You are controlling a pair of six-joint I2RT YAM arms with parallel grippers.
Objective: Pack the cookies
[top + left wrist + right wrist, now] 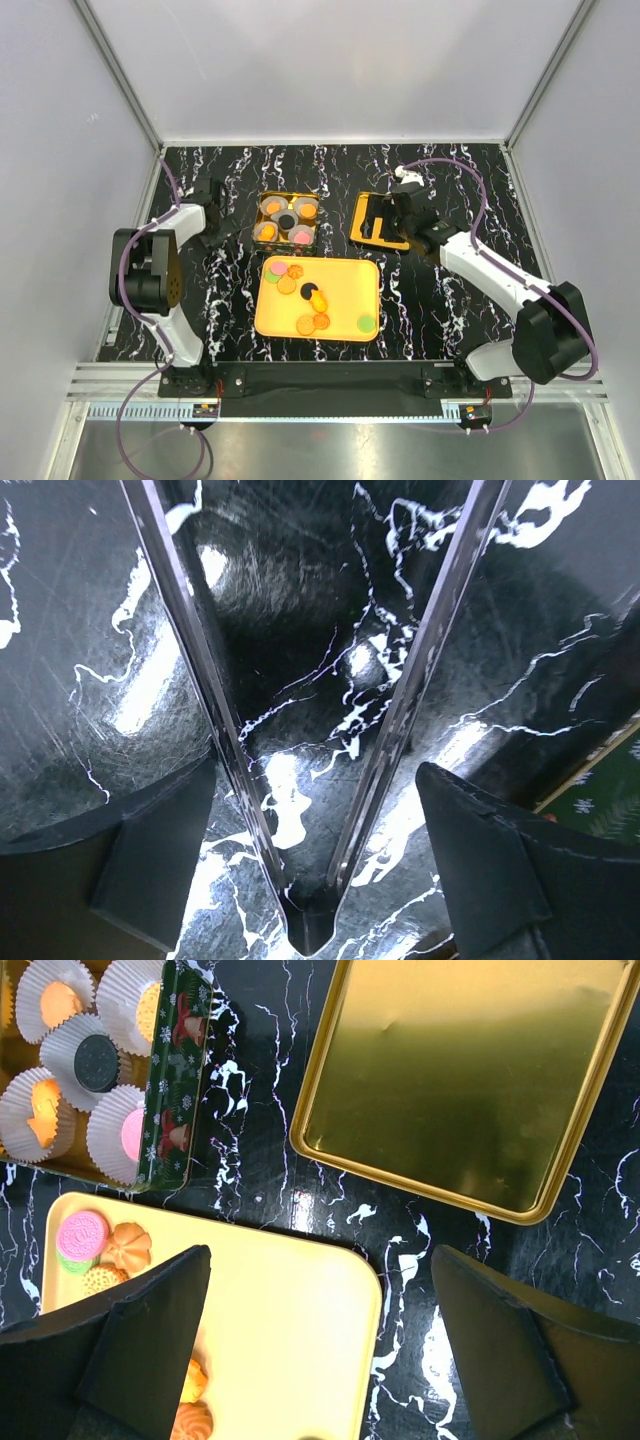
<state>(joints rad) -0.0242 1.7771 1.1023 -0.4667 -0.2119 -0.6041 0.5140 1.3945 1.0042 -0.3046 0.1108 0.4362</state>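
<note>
Several cookies (312, 296) lie on a yellow tray (345, 280): pink, orange, black-and-yellow and green. In the right wrist view a pink cookie (82, 1232) and an orange one (128, 1245) show on the tray (290, 1340). A tin box (287, 220) holds white paper cups with cookies in them, among them a black one (97, 1057). My right gripper (385, 215) is open and empty above the gold lid (372, 238); in its wrist view it (320, 1260) spans the tray's corner. My left gripper (215, 215) is open left of the tin.
Metal tongs (305, 920) lie in a V between my left gripper's (318, 770) fingers, apart from both pads. The gold lid (460, 1080) lies upside down right of the tin (175, 1090). The table is black marble with white walls round it.
</note>
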